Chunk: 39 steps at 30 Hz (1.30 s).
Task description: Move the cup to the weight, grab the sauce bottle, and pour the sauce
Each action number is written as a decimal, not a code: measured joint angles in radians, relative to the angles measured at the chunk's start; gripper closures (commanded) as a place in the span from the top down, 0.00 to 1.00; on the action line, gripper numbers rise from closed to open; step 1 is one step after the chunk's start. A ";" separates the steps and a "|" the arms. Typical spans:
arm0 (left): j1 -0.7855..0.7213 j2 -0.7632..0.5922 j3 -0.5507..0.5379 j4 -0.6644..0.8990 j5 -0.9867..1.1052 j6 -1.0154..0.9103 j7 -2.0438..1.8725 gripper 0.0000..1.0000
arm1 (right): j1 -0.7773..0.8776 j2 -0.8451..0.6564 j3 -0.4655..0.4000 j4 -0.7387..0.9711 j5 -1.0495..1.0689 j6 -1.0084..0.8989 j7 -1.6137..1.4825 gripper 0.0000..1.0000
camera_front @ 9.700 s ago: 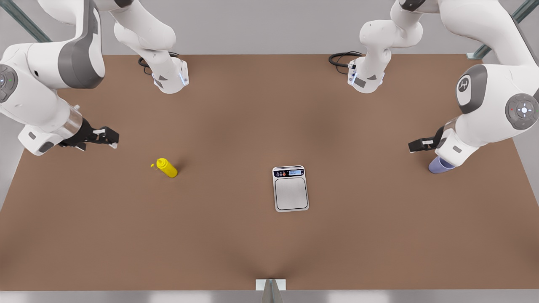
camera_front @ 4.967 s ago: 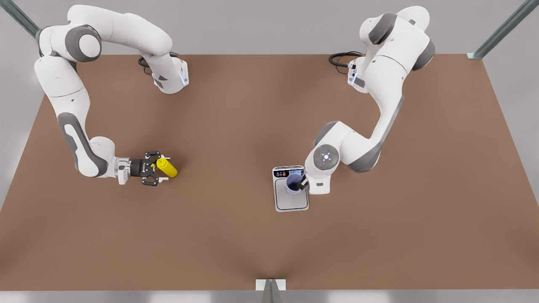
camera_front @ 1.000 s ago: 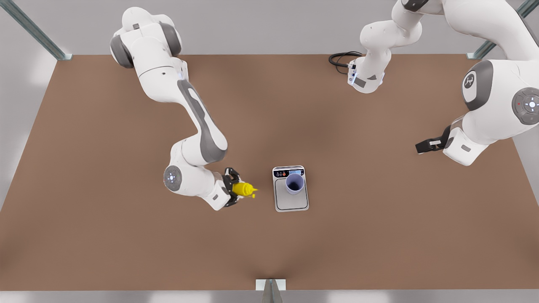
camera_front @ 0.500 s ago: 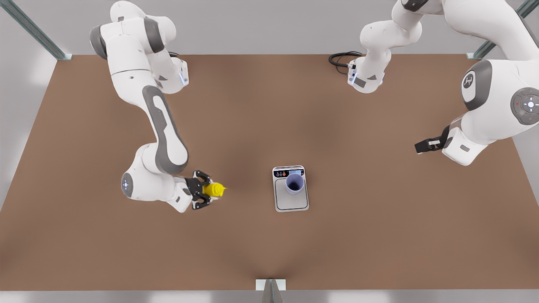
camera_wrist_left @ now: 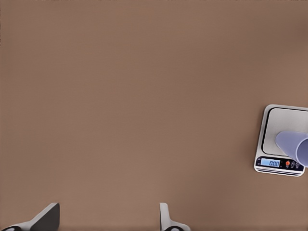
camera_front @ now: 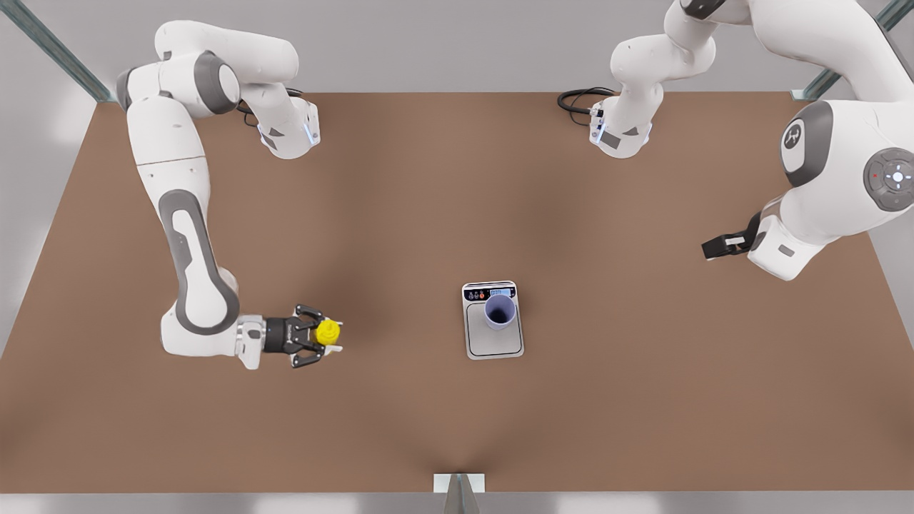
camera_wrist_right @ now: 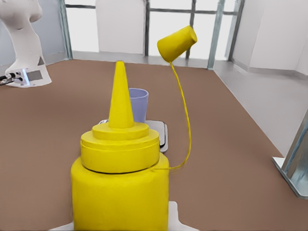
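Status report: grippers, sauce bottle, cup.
Right gripper shut on upright sauce bottle, apart from the weight. Cup on weight. Left gripper open, waiting at the front view's right.

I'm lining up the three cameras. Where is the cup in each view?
Front view: the cup stands on the scale, just right of centre.
Left wrist view: beyond the open left gripper, on the scale, cut by the frame's edge.
Right wrist view: behind the nozzle of the bottle that the right gripper holds.
Shared landmark: the scale under it.
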 measured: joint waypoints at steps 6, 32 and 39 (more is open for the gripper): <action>-0.001 0.000 0.000 0.000 0.001 0.000 0.002 1.00 | -0.065 0.073 0.078 0.001 0.101 -0.028 -0.094 0.49; -0.001 0.002 0.000 0.000 0.025 0.000 0.004 1.00 | -0.086 0.115 0.077 -0.045 0.154 -0.043 -0.034 0.50; -0.001 0.003 0.000 0.000 0.026 0.000 0.003 1.00 | -0.089 0.121 0.078 -0.051 0.162 -0.079 -0.079 0.51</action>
